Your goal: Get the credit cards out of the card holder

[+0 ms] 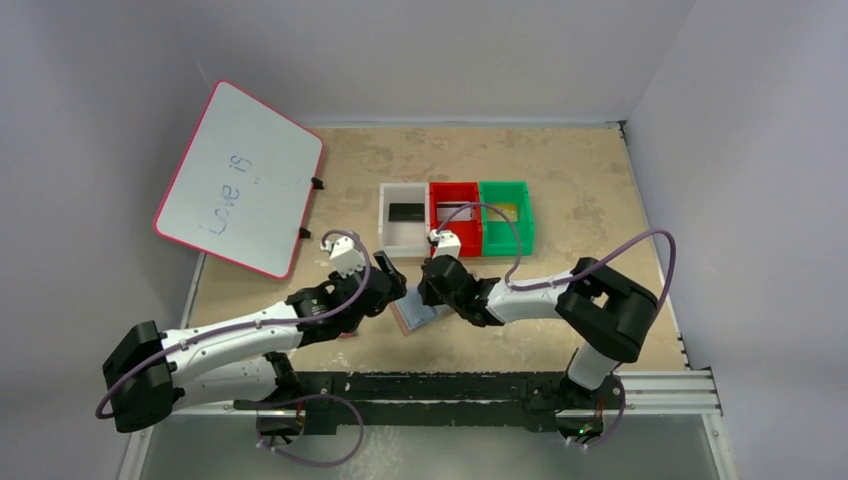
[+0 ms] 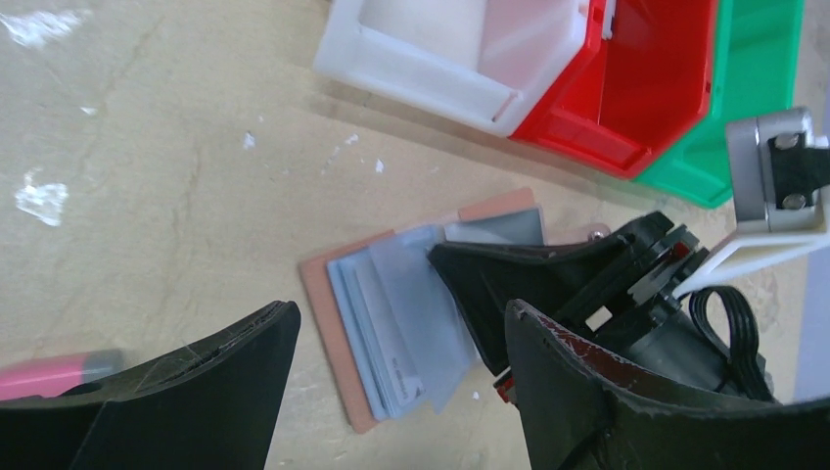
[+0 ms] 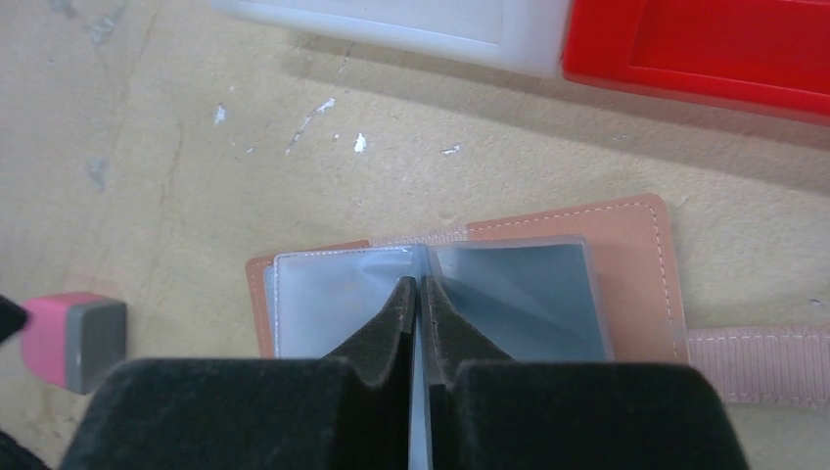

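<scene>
"How many bins?"

"3: white bin (image 1: 405,187), red bin (image 1: 455,186), green bin (image 1: 505,238)."

"Cards?"

"2 for certain: 1 black card (image 1: 405,212) and 1 grey card (image 1: 456,213). A possible 3rd in the green bin I can't make out."

"What else is on the worktop (image 1: 560,180)?"

"1 holder (image 3: 636,274), 1 eraser (image 3: 73,338), 1 whiteboard (image 1: 240,180). The holder's sleeves overlap too much to count."

"Hands?"

"2: left hand (image 2: 401,313), right hand (image 3: 418,289)."
</scene>
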Robot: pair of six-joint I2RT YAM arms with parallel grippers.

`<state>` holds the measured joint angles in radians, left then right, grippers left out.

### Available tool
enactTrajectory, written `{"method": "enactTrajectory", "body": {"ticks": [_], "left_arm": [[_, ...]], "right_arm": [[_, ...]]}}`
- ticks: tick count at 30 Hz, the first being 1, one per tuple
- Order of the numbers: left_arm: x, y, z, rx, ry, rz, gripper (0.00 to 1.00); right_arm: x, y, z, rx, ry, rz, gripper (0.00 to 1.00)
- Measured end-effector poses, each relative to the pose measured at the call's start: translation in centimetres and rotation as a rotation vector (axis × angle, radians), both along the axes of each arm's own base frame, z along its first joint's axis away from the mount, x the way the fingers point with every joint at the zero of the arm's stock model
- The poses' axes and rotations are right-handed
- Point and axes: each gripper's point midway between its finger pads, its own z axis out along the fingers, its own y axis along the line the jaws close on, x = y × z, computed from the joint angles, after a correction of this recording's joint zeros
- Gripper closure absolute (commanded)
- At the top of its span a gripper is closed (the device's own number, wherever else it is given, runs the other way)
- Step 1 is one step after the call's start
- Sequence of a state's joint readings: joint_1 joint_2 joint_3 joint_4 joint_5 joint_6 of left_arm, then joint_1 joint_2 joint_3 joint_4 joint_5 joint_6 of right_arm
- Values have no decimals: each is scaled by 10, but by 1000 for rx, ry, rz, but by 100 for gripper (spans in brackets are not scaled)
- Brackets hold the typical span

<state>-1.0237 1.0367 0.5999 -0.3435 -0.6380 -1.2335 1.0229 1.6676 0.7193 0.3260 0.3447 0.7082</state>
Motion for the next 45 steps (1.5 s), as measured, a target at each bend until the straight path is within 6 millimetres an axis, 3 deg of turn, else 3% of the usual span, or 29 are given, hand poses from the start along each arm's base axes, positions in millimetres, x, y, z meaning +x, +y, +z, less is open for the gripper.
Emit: {"method": "enactTrajectory", "body": {"ticks": [11,18,28,36,41,45], "left_arm": [[-6,-35,-24,-157,56,-65,23],[-8,-37,-39,-269,85,-1,26],[-3,-50,-37,-388,77,21,27],[-5,-58,-50,-413,104,9,32],[-4,-68,-48,-445,102,-14,38],[-4,-72,-48,-458,103,-27,43]], "right_arm": [[3,3,-2,190,59,-9,98],[4,1,-3,224,77,-12,99],[4,0,-3,235,85,-17,99],[4,0,-4,244,92,-18,98],[4,0,-4,246,92,-18,96],[2,-2,-3,259,101,-14,85]]}}
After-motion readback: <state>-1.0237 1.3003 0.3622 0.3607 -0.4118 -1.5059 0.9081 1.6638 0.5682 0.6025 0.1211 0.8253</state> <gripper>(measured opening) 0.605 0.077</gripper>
